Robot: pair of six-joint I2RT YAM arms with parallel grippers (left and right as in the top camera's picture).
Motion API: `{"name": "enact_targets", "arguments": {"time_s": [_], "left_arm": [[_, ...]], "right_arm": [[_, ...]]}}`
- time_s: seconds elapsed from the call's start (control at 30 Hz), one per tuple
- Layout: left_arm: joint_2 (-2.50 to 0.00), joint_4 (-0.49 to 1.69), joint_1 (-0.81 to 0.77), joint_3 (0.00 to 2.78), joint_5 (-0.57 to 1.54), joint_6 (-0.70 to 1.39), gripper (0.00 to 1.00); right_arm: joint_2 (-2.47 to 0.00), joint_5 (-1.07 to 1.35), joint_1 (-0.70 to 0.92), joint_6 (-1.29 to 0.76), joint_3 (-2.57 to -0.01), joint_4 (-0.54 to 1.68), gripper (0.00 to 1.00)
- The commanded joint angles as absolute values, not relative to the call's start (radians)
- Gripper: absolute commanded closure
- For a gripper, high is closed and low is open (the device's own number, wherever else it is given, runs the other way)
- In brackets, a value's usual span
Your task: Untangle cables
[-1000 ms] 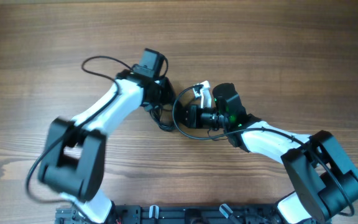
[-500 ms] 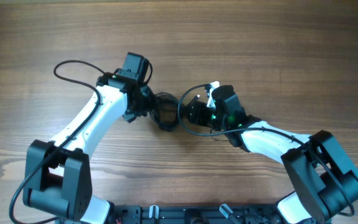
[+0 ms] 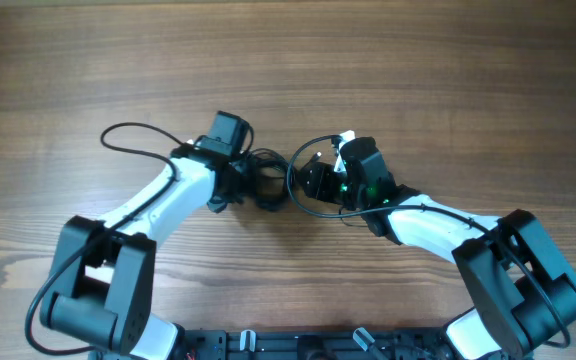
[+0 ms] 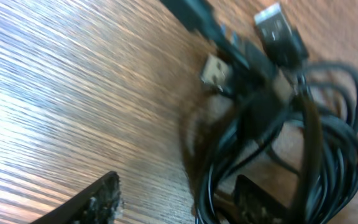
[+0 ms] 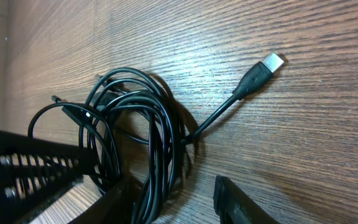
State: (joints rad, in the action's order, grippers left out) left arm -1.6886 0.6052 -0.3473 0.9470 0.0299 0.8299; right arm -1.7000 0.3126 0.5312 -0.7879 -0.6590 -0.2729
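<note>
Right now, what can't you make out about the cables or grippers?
- Overhead: cables are too small and sit partly under the left gripper and right gripper, so crossings are unreadable.
- Left wrist: blur. Which plug belongs to which cord is unclear, and the right and bottom edges cut the bundle.
- Right wrist: cables leave the bottom edge between the fingers. A dark grid part hides the bundle's lower left.

Black cables (image 5: 166,143), silver tip (image 5: 273,61); brown woodgrain table (image 3: 68,60).
</note>
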Motion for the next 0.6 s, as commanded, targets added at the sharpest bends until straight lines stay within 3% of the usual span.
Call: {"name": "enact_targets", "arguments": {"time_s": [0.0,0.1,0.27,0.4,0.57], "left_arm": [[-1.609,0.588,-0.268,0.992,0.119,0.818,0.36],[-1.569,0.616,-0.206,0.996,0.224,0.763,0.35],[-1.573,0.740,-0.121,0.993,0.197,0.763,0.37],[-1.573,0.740,-0.117,0.964,0.197,0.763,0.57],[-1.613,0.690,-0.162,0.936,0.193,0.824,0.65]], "right_arm": [[-1.704,0.299,0.530,-0.786,-0.662,-0.274,0.57],[-1.704,0.299,0.530,-0.786,-0.662,-0.271,0.57],[-1.704,0.299,0.530,-0.786,-0.662,-0.271,0.57],[-1.704,0.300,0.530,-0.788,-0.662,-0.271,0.57],[-1.704,0.300,0.530,-0.788,-0.662,-0.271,0.58]]}}
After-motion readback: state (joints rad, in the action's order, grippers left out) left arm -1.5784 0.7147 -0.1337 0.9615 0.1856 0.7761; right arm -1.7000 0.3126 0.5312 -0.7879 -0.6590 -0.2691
